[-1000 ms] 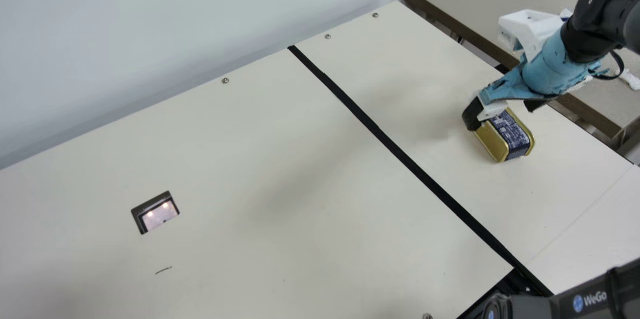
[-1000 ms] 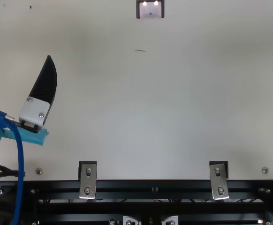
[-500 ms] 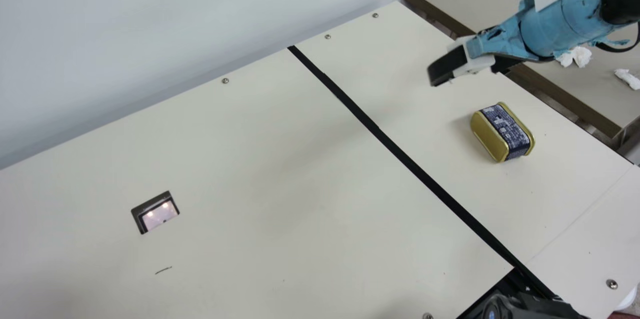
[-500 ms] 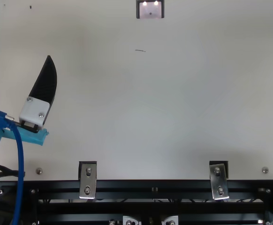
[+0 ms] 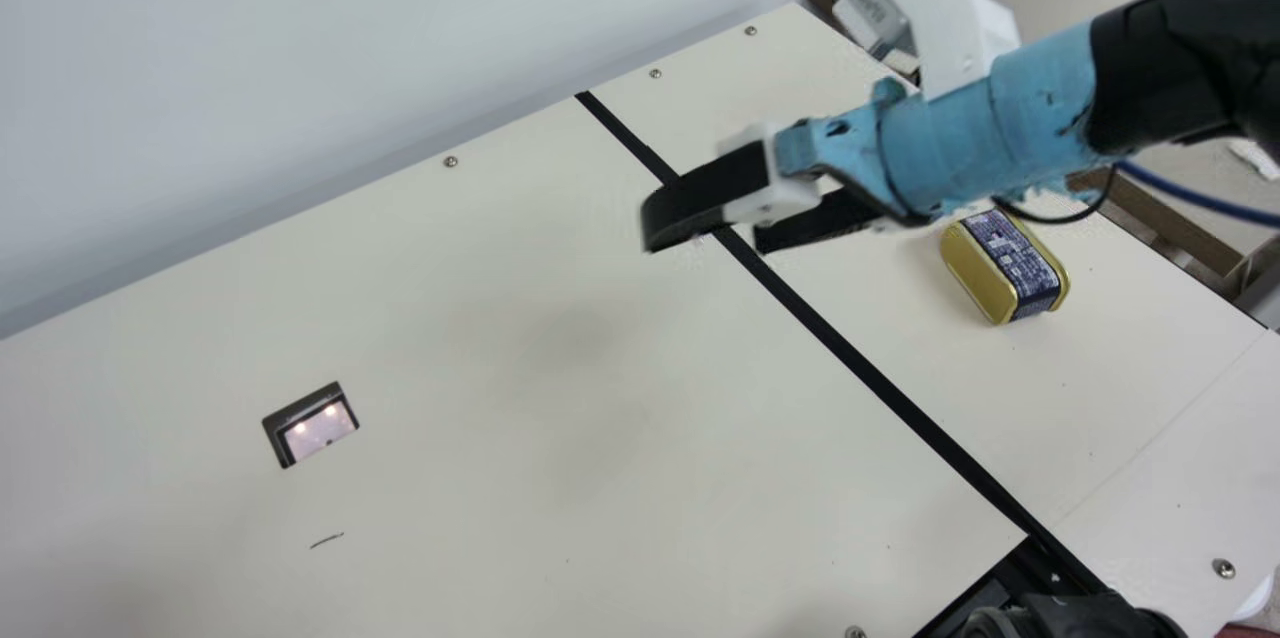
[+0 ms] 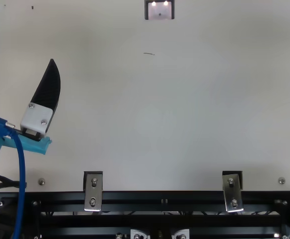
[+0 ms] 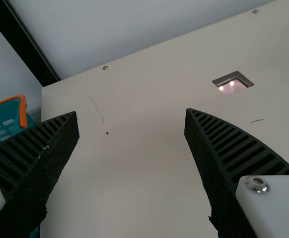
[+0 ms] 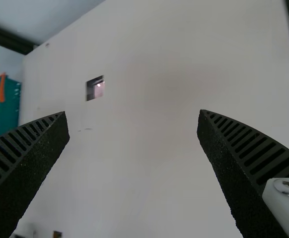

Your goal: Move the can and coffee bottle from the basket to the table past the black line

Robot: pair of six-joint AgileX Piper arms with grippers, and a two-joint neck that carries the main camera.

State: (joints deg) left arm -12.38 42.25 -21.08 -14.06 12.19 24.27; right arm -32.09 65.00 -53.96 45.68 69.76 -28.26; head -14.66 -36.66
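The can (image 5: 1005,268), gold with a dark-blue band, is resting frame right; left gripper (image 6: 21,51) and right gripper (image 5: 708,233) are holding empty jaws wide apart.

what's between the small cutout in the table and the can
The black line: in the main view it runs diagonally between the small cutout and the can, which lie on opposite sides of it.
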